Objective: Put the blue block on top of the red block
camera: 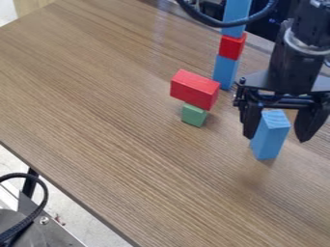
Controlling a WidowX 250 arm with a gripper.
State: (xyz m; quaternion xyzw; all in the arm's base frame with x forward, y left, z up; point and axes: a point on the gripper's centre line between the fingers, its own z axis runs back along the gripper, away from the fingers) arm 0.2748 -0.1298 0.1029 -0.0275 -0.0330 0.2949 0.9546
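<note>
My gripper (276, 136) hangs at the right side of the camera view, open, with its two fingers spread apart. A tall blue block (269, 136) stands upright on the table between and just below the fingers, close to the left one. Left of it, a red block (195, 89) lies lengthwise on top of a small green block (194, 115). Behind these rises a stack in which a smaller red block (232, 46) sits on a blue block (225, 72), with another blue block (236, 18) above it.
The wooden table (116, 111) has its front edge running from the left side down to the bottom. A black cable (222, 22) loops across the top in front of the stack. Metal equipment (45, 226) and another cable show at the lower left, beyond the edge.
</note>
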